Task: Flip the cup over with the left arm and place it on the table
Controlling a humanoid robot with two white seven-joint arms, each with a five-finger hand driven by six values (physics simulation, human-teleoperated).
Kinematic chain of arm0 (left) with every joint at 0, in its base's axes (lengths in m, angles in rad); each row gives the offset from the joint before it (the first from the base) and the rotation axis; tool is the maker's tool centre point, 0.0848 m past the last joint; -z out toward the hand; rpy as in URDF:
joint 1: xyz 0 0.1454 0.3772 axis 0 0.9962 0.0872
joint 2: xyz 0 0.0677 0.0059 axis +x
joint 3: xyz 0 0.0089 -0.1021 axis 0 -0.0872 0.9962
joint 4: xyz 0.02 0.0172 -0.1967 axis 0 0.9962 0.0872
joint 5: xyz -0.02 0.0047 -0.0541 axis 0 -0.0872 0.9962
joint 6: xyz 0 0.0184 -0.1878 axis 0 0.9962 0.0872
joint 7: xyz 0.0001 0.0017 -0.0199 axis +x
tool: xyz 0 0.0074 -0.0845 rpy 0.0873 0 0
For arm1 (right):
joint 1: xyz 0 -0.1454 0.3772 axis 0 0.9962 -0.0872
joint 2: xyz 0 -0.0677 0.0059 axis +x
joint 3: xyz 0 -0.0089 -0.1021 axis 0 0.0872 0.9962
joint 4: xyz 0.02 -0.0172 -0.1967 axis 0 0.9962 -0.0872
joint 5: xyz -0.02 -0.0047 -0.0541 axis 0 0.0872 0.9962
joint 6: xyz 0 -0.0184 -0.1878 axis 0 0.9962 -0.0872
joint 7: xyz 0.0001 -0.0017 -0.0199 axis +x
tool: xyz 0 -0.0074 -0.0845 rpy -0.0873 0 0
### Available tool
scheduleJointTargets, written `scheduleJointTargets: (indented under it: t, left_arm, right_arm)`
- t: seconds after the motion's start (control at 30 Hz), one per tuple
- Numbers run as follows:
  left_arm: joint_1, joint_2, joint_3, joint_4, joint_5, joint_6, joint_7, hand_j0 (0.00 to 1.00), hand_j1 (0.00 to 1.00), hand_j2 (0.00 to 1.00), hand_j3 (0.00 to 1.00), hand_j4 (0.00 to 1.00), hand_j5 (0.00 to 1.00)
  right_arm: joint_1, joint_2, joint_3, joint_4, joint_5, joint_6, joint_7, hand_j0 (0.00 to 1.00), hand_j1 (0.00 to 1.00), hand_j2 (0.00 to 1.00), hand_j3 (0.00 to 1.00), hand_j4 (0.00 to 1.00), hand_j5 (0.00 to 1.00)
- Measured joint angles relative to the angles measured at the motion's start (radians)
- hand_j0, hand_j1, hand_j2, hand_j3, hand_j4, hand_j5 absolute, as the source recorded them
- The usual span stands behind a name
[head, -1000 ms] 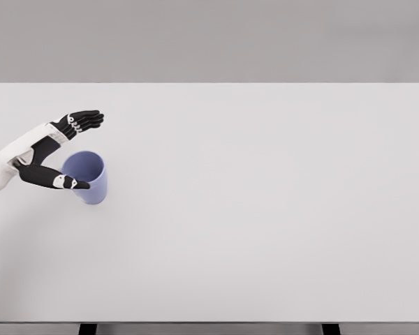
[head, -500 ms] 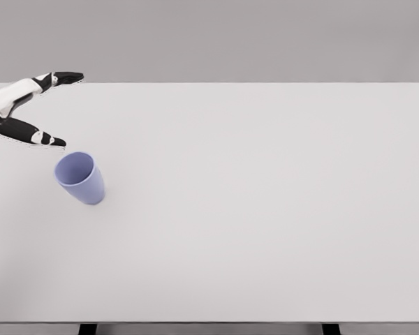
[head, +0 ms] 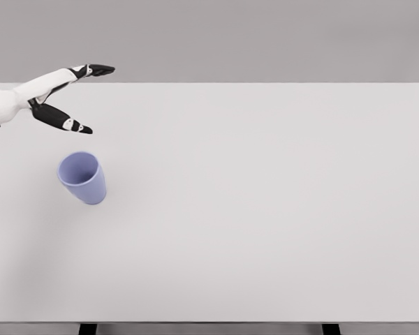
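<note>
You've got the lavender cup point(head: 82, 178) standing mouth-up on the plain white table point(head: 265, 209) near its left edge, grey wall point(head: 265, 35) behind, and the left hand point(head: 59, 94) above it, fingers spread wide, holding nothing.

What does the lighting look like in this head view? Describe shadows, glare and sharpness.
Head view: flat, even light, no glare on the white table; the cup casts only a faint soft shadow to its left; the open left hand casts no clear shadow; edges look slightly soft throughout, nothing distinctly out of focus.
</note>
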Motion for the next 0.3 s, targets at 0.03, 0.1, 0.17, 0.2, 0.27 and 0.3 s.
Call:
scheduleJointTargets:
  t: [0.03, 0.1, 0.17, 0.2, 0.27, 0.3]
  left_arm:
    - [-0.003, -0.014, -0.003, 0.004, -0.015, 0.000, 0.000, 1.00, 1.00, 1.00, 1.00, 1.00, 1.00]
    - [-0.012, -0.037, -0.010, 0.011, -0.036, 0.000, 0.000, 1.00, 1.00, 1.00, 1.00, 1.00, 1.00]
    - [-0.014, -0.049, -0.015, 0.016, -0.049, 0.000, 0.000, 1.00, 1.00, 1.00, 1.00, 1.00, 1.00]
    - [-0.015, -0.053, -0.016, 0.018, -0.053, 0.000, 0.000, 1.00, 1.00, 1.00, 1.00, 1.00, 1.00]
    - [-0.015, -0.058, -0.018, 0.019, -0.058, 0.000, 0.000, 1.00, 1.00, 1.00, 1.00, 1.00, 1.00]
    - [-0.015, -0.059, -0.018, 0.020, -0.060, 0.000, 0.000, 1.00, 1.00, 1.00, 1.00, 1.00, 1.00]
  right_arm:
    - [0.000, 0.000, 0.000, 0.000, 0.000, 0.000, 0.000, 1.00, 1.00, 1.00, 1.00, 1.00, 1.00]
    - [0.000, 0.000, 0.000, 0.000, 0.000, 0.000, 0.000, 1.00, 1.00, 1.00, 1.00, 1.00, 1.00]
    - [0.000, 0.000, 0.000, 0.000, 0.000, 0.000, 0.000, 1.00, 1.00, 1.00, 1.00, 1.00, 1.00]
    - [0.000, 0.000, 0.000, 0.000, 0.000, 0.000, 0.000, 1.00, 1.00, 1.00, 1.00, 1.00, 1.00]
    - [0.000, 0.000, 0.000, 0.000, 0.000, 0.000, 0.000, 1.00, 1.00, 1.00, 1.00, 1.00, 1.00]
    - [0.000, 0.000, 0.000, 0.000, 0.000, 0.000, 0.000, 1.00, 1.00, 1.00, 1.00, 1.00, 1.00]
